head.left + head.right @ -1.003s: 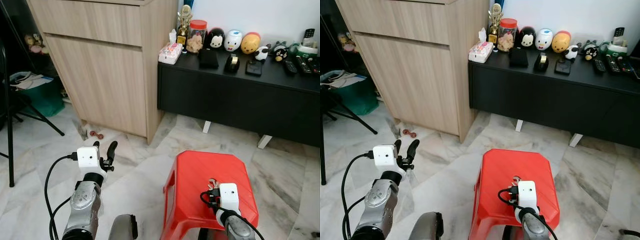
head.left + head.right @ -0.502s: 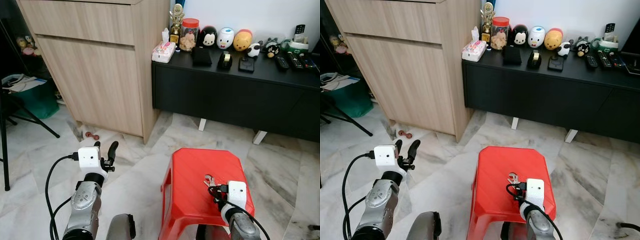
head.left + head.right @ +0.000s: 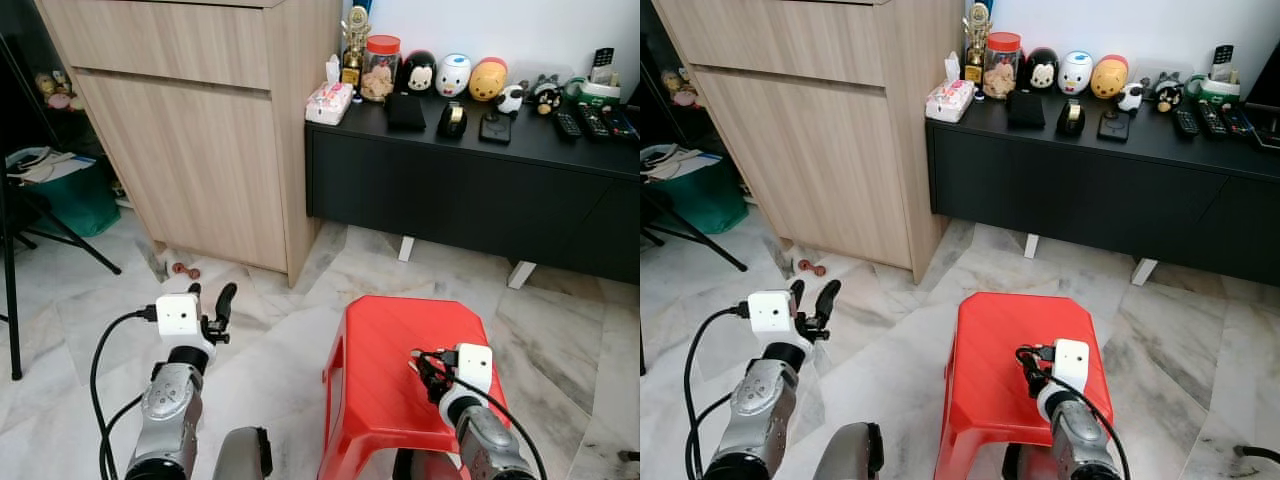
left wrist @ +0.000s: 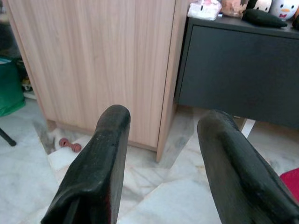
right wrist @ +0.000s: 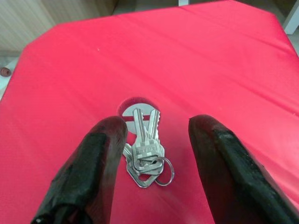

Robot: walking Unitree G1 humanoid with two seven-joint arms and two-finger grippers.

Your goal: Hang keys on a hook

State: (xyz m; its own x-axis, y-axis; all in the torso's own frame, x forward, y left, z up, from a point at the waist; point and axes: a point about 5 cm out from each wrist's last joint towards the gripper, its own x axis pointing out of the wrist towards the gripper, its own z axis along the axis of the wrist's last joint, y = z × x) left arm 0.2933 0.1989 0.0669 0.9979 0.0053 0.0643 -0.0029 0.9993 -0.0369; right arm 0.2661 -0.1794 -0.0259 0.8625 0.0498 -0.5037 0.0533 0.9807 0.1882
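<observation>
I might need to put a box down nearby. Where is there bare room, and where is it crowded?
The red stool is bare apart from the keys between the open right gripper's fingers. Marble floor between stool and wooden cabinet is free. The black sideboard top is crowded.

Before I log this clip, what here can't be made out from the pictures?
- The keys: how many is unclear in the right wrist view, since they overlap.
- The same keys in the left eye view: hidden behind the right claw over the red stool.
- The hook: I cannot pick one out in either eye view.
- The small reddish thing on the floor by the wooden cabinet: too small to identify.
</observation>
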